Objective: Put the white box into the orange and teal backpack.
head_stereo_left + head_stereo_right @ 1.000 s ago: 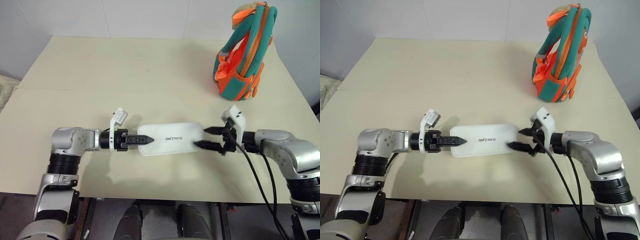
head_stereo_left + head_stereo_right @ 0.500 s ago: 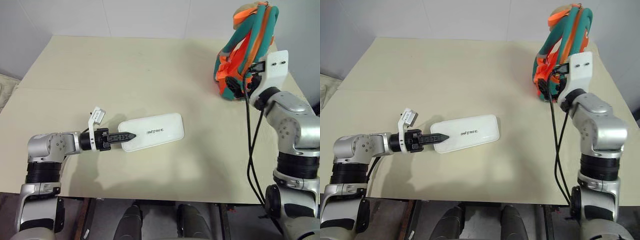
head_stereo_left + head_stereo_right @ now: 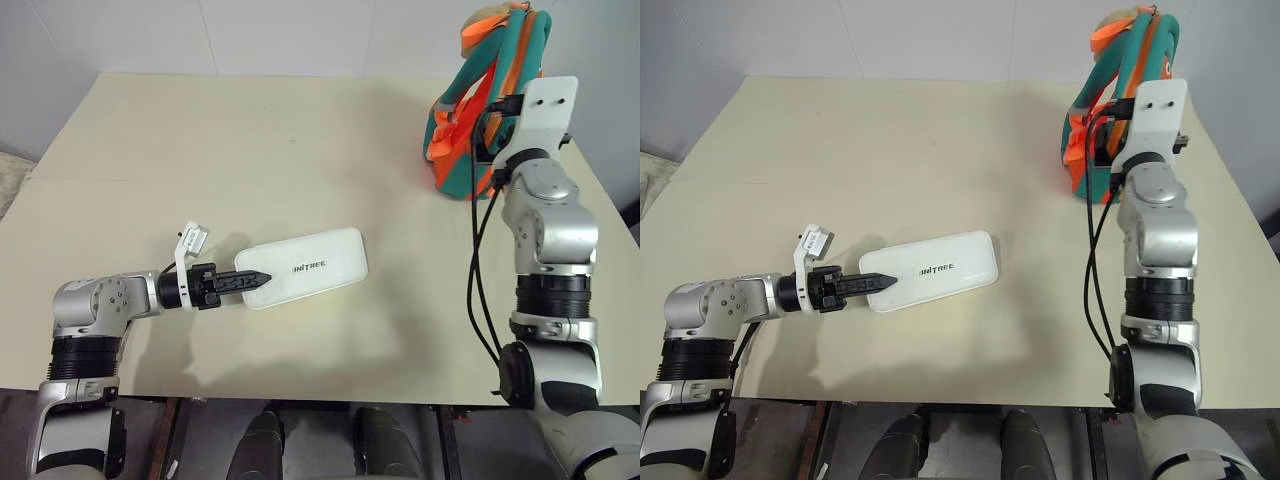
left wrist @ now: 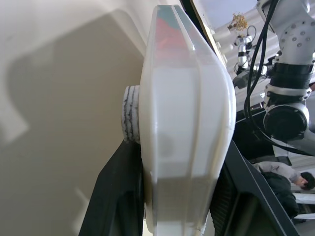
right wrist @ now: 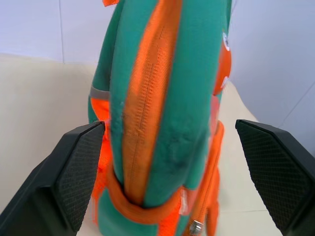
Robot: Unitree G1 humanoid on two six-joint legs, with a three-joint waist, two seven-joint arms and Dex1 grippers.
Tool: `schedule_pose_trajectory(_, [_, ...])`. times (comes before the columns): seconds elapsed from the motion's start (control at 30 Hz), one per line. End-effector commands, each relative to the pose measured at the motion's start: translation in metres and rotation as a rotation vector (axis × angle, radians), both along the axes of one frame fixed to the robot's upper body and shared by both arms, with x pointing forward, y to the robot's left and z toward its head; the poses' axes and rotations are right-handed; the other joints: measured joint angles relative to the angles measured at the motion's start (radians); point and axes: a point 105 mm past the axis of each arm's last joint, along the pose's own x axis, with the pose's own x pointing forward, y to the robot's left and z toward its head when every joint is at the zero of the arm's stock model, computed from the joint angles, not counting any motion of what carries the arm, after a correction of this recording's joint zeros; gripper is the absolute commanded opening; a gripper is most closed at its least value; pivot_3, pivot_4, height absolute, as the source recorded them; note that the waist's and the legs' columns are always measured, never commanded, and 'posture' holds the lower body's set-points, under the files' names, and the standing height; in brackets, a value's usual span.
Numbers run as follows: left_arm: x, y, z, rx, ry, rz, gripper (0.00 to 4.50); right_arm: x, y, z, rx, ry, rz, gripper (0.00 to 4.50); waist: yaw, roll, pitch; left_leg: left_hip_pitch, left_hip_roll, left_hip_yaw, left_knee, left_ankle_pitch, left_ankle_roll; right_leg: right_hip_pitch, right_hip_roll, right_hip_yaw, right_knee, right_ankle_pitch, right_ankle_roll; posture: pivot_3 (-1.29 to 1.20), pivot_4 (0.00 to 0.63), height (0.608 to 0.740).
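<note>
Right claw [image 5: 172,182] risen to one backpack [image 5: 162,98]

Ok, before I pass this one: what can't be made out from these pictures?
- Orange and teal backpack: its lower right is hidden by the right arm in both eye views.
- Right gripper: hidden behind its wrist mount in the eye views.
- White box: its near end is covered by the left gripper.
</note>
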Motion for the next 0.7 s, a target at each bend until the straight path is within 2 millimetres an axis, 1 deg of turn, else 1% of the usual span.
schedule_pose_trajectory(0.03, [-0.002,-0.004,0.0,0.0,-0.011,-0.008,1.27,0.006,0.0,0.008,0.047,-0.049,-0.012,4.5,0.0,0.0,0.0,0.0,0.0,0.0,0.0,0.0,0.0,0.0,0.0,0.0,0.0,0.0,0.0,0.0,0.15,0.74])
schedule_pose_trajectory(0.1, [-0.001,-0.004,0.0,-0.001,-0.013,-0.007,1.27,0.013,0.002,0.005,0.075,-0.038,-0.008,4.5,0.0,0.0,0.0,0.0,0.0,0.0,0.0,0.0,0.0,0.0,0.0,0.0,0.0,0.0,0.0,0.0,0.15,0.74])
schedule_pose_trajectory(0.17, [-0.001,-0.005,0.0,-0.002,-0.014,-0.005,1.27,0.019,0.003,0.004,0.049,-0.039,-0.022,4.5,-0.001,0.0,0.0,0.0,0.0,0.0,0.0,0.0,0.0,0.0,0.0,0.0,0.0,0.0,0.0,0.0,0.15,0.74])
schedule_pose_trajectory(0.23, [-0.001,-0.005,0.0,-0.003,-0.016,-0.003,1.27,0.025,-0.001,0.001,0.016,-0.03,-0.059,4.5,-0.002,0.0,0.0,0.0,0.0,0.0,0.0,0.0,0.0,0.0,0.0,0.0,0.0,0.0,0.0,0.0,0.15,0.74])
schedule_pose_trajectory(0.27, [-0.001,-0.006,0.0,-0.003,-0.017,-0.003,1.27,0.027,-0.001,-0.001,0.007,-0.023,-0.057,4.13,-0.002,0.0,0.0,0.0,0.0,0.0,0.0,0.0,0.0,0.0,0.0,0.0,0.0,0.0,0.0,0.0,0.15,0.74])
schedule_pose_trajectory(0.3, [-0.001,-0.006,0.0,-0.004,-0.018,-0.003,1.27,0.029,-0.003,-0.002,-0.003,-0.025,-0.07,3.91,-0.003,0.0,0.0,0.0,0.0,0.0,0.0,0.0,0.0,0.0,0.0,0.0,0.0,0.0,0.0,0.0,0.15,0.74])
schedule_pose_trajectory(0.4, [-0.002,-0.006,0.0,-0.006,-0.018,0.001,1.27,0.032,-0.008,-0.003,-0.028,-0.033,-0.101,2.92,-0.006,0.0,0.0,0.0,0.0,0.0,0.0,0.0,0.0,0.0,0.0,0.0,0.0,0.0,0.0,0.0,0.15,0.74])
schedule_pose_trajectory(0.53, [-0.002,-0.006,0.0,-0.008,-0.022,0.007,1.27,0.035,-0.002,0.0,-0.032,-0.054,-0.072,1.6,-0.015,0.0,0.0,0.0,0.0,0.0,0.0,0.0,0.0,0.0,0.0,0.0,0.001,0.0,0.0,0.0,0.15,0.74])
schedule_pose_trajectory(0.6, [-0.001,-0.005,0.0,-0.007,-0.024,0.01,1.27,0.033,0.0,0.004,-0.033,-0.07,-0.048,1.03,-0.019,0.0,0.0,0.0,0.0,0.0,0.0,0.0,0.0,0.0,0.0,0.0,0.001,0.0,0.0,0.0,0.15,0.74])
schedule_pose_trajectory(0.63, [-0.001,-0.005,0.0,-0.006,-0.026,0.01,1.27,0.031,-0.001,0.007,-0.037,-0.084,-0.049,0.59,-0.02,0.0,0.0,0.0,0.0,0.0,0.0,0.0,0.0,0.0,0.0,0.0,0.001,0.0,0.0,0.0,0.15,0.74])
schedule_pose_trajectory(0.7, [0.0,-0.005,0.001,-0.006,-0.028,0.011,1.27,0.025,-0.006,0.013,-0.043,-0.101,-0.036,0.13,-0.02,0.0,0.0,0.0,0.0,0.0,0.0,0.0,0.0,0.0,0.0,0.0,0.001,0.0,0.0,0.0,0.15,0.74])
